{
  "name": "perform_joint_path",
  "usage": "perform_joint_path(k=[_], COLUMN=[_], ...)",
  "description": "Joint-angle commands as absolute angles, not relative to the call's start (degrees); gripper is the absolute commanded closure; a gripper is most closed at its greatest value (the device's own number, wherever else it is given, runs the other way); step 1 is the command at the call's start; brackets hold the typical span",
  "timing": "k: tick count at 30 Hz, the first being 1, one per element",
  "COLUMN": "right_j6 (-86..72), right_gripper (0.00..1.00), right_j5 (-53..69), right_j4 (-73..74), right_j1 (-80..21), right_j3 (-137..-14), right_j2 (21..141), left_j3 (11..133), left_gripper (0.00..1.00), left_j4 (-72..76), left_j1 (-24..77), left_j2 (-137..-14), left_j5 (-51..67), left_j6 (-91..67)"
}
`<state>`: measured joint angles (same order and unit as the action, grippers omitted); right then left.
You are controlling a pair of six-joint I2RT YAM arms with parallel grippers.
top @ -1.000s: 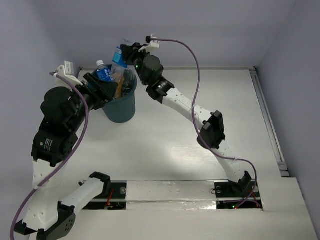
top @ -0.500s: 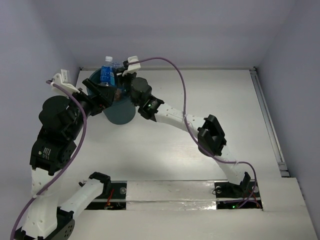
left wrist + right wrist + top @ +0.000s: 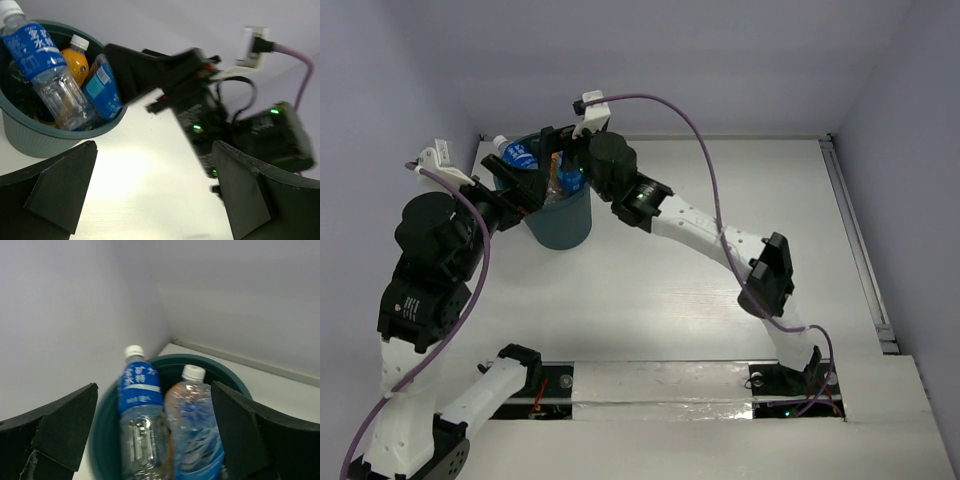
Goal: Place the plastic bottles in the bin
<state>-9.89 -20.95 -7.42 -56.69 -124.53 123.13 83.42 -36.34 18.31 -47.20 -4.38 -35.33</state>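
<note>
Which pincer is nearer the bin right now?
Right. The right pincer hangs open directly over the mouth of the bin, bottles showing between its fingers. The left pincer, also open, sits off to its left side, over the table.

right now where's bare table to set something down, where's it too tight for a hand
Free: the table right of the right arm, to the side rail, and the strip between it and the left arm, nearer than the bin. Crowded: the far left corner, where the left gripper and right gripper flank the bin of bottles.
</note>
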Motion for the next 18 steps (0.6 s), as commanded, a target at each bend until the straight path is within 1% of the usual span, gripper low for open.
perform_joint_path(k=[1,2,4,5,6,7,8,9,10,11,12,13,14,16,17,18], right_j6=[-17.48,-18.53,-20.56,-20.83,-20.92,-21.09,-21.27,-21.97,-22.58,-23.63,-26.17,-27.32,-29.16,-31.1,-32.07,-33.3], right_gripper=[0.0,0.0,0.0,0.0,0.0,0.02,0.06,0.12,0.26,0.64,0.81,0.92,1.0,1.0,1.0,1.0], right_j5=[-14.86,-12.59,-11.34,-10.99,-10.9,-10.9,-11.07,-11.34,-11.51,-10.9,-10.46,-10.29,-10.46,-11.24,-12.29,-14.31], right_j4=[-2.72,-3.42,-3.86,-4.56,-4.83,-4.83,-4.49,-4.05,-3.69,-2.39,-1.59,-0.71,0.51,3.68,6.04,6.93], right_j1=[-55.63,-54.85,-54.32,-54.32,-53.79,-53.79,-53.09,-53.09,-52.3,-50.99,-50.37,-49.67,-49.14,-47.55,-47.55,-46.24], right_j3=[-124.82,-119.93,-114.11,-107.47,-103.92,-100.23,-96.63,-89.28,-85.56,-82.04,-78.61,-72.22,-69.11,-62.18,-60.31,-58.81], right_j2=[112.87,110.68,103.56,100.93,98.03,92.17,88.98,85.81,79.34,76.06,72.98,69.73,63.69,58.12,53.14,50.82], left_j3=[86.66,86.66,85.88,85.52,85.0,83.95,83.5,82.97,82.19,81.92,81.65,81.56,81.39,81.39,81.47,81.3], left_gripper=[0.01,0.01,0.01,0.01,0.01,0.01,0.01,0.01,0.01,0.01,0.01,0.01,0.01,0.01,0.01,0.01], left_j4=[-34.37,-34.19,-33.93,-33.75,-33.75,-33.66,-33.66,-33.66,-33.58,-33.49,-33.4,-33.14,-32.44,-31.99,-31.64,-31.55], left_j1=[18.37,18.37,18.37,18.37,18.37,18.37,18.37,18.37,18.37,18.37,18.37,18.37,18.37,18.37,18.37,18.37], left_j2=[-47.11,-47.02,-46.67,-46.67,-46.41,-46.15,-45.97,-45.79,-45.44,-45.35,-45.26,-45.18,-45.26,-45.7,-45.88,-45.97], left_j5=[-6.68,-6.68,-6.42,-6.07,-5.46,-5.19,-5.01,-4.84,-4.83,-4.75,-4.4,-4.13,-3.7,-2.03,-1.5,-0.45], left_j6=[-33.75,-33.75,-33.75,-33.75,-33.66,-33.66,-33.58,-33.49,-33.4,-33.4,-33.4,-33.4,-33.22,-33.31,-33.4,-33.31])
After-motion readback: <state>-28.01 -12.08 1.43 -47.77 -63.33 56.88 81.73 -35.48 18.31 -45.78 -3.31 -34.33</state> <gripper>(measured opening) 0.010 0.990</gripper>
